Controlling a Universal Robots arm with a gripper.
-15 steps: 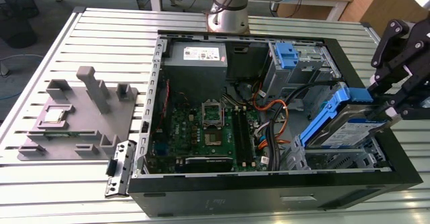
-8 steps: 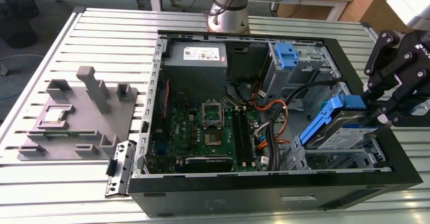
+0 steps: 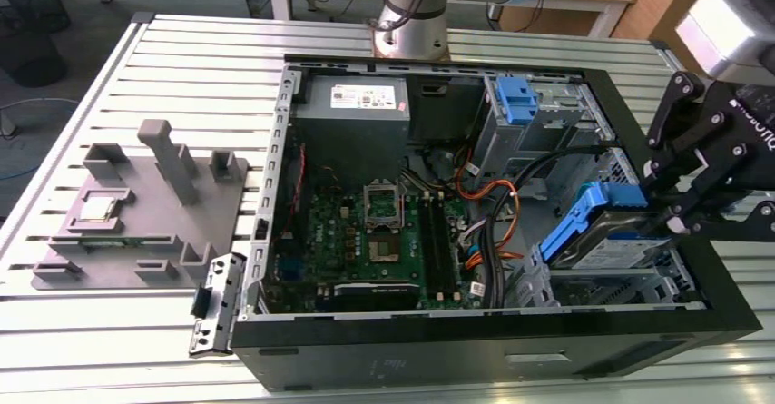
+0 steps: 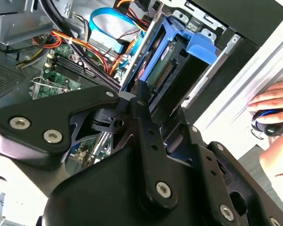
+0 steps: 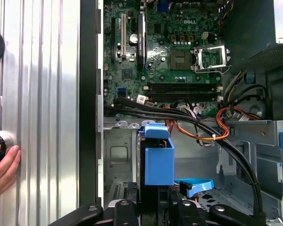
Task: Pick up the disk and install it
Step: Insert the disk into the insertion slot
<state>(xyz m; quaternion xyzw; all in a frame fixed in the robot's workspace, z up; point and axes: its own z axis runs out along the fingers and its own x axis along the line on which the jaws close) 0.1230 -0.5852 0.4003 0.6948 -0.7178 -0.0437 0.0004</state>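
The pick-up is judged complete, and the install step is being carried out. The disk is being held with the tool clamped on it, inside the open computer case lying on its side on the bench, at the exterior view's right. It is being lowered upright into the metal drive bay and is not yet seated. Whether it is touching the bay cannot be told. In both wrist views its blue carrier frame is being presented toward the bay. Seating is judged to call for pushing the disk straight down, lining its frame up with the bay's walls and keeping clear of the cables just beside it.
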